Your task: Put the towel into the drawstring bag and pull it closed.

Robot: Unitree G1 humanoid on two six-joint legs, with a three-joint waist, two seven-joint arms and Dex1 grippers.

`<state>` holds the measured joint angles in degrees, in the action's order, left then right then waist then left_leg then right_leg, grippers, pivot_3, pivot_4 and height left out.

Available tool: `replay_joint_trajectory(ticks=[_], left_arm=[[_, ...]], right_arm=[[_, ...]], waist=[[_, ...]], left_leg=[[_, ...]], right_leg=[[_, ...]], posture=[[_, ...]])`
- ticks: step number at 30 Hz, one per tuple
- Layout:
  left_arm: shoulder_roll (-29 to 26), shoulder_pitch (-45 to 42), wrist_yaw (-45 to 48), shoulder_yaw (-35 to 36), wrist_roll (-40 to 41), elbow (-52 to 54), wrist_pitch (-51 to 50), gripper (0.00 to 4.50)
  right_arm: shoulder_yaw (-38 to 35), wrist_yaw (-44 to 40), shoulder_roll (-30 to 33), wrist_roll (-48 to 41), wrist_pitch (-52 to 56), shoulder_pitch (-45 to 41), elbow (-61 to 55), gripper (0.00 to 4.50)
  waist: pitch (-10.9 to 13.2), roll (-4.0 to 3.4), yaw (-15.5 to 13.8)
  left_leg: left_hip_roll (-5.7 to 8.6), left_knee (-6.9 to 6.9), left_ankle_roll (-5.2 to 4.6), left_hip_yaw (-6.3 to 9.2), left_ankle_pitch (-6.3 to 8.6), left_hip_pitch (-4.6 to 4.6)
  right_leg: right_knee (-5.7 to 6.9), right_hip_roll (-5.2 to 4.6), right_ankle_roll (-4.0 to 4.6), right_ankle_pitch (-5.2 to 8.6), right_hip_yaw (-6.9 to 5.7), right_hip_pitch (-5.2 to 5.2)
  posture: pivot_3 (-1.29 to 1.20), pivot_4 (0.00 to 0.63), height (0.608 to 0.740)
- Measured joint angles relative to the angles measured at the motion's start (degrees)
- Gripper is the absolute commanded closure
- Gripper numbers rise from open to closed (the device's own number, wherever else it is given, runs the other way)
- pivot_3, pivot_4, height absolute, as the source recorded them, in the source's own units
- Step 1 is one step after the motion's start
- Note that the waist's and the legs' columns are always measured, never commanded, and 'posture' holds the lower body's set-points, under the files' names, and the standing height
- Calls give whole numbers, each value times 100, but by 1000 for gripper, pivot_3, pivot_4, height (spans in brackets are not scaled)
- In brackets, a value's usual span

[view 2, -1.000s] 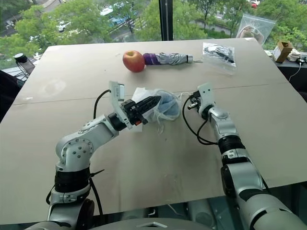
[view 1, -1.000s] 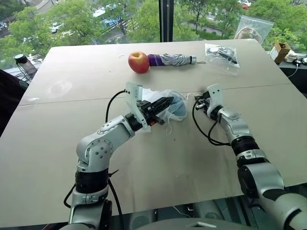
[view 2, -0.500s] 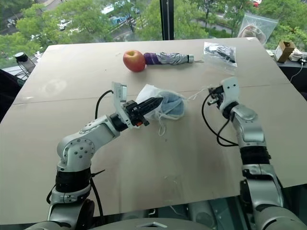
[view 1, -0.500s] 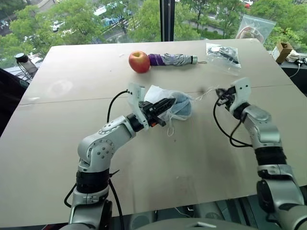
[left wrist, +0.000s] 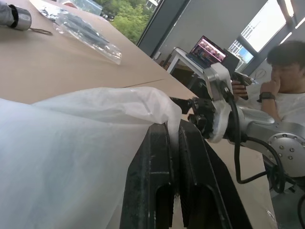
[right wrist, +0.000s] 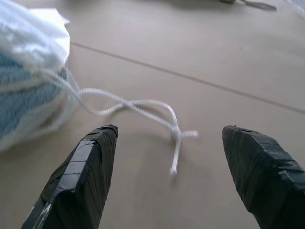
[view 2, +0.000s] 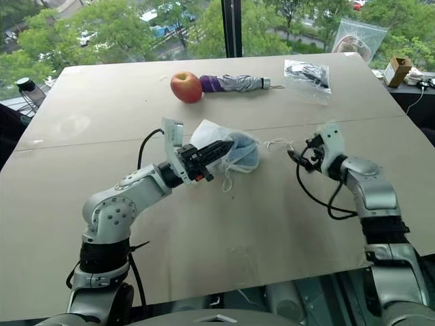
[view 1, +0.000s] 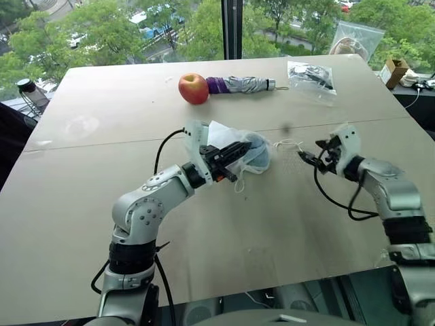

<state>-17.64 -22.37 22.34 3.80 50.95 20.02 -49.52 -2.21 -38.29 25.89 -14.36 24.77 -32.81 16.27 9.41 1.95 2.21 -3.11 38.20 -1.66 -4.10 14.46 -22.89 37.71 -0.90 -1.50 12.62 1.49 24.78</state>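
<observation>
On the broad tan table (view 1: 81,204), the left gripper (view 1: 234,153) has its two black fingers pressed tight together on a fold of the thin white semi-sheer drawstring bag (view 1: 231,139), which bulges near the table's middle. The small light-blue fluffy towel (view 1: 258,151) sits inside the bag, showing through the fabric at the bag's 3 o'clock side. From that same side a white cord (right wrist: 138,107) trails loose across the table and ends in a small knot. At 3 o'clock of the bag, apart from it, the right gripper (view 1: 307,155) points back toward the cord with its black fingers spread wide and nothing between them; the cord's end lies on the table just ahead of them. At 12 o'clock of the bag, well apart, a red apple (view 1: 194,88) touches a purple-and-grey folded umbrella (view 1: 241,84), with a clear plastic zip bag (view 1: 311,75) farther along at 1 o'clock.
</observation>
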Motion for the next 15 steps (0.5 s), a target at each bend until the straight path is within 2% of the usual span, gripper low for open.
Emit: replay_joint_trajectory(ticks=[7,9,13,15], left_arm=[[-31,-43,39,14,-30,-24,0,4500],[-28,-65,41,10,-31,-24,0,4500],[-60,-64,39,22,-34,-24,0,4500],[-69,-63,35,28,-34,-24,0,4500]], right_arm=[[85,-16,-452,303,-1097,-908,2386,774],[87,-19,-450,373,-1272,-1054,2729,774],[41,-65,-445,480,-1645,-1194,3228,1954],[-2,-84,-442,489,-1695,-1189,3283,3043]], waist=[[1,2,-36],[0,3,-25],[-1,5,-39],[-1,5,-35]], left_leg=[[4,0,-2,-7,2,-11],[5,3,-3,-7,2,-8],[7,11,-3,0,2,6],[6,11,-3,1,2,9]], right_leg=[[-27,-9,-2,1,3,-2],[-27,-11,-2,0,5,-8],[-12,-12,-1,0,2,-23],[-6,-11,-1,0,3,-23]], posture=[[0,150,740],[0,150,740],[0,150,740],[0,150,740]])
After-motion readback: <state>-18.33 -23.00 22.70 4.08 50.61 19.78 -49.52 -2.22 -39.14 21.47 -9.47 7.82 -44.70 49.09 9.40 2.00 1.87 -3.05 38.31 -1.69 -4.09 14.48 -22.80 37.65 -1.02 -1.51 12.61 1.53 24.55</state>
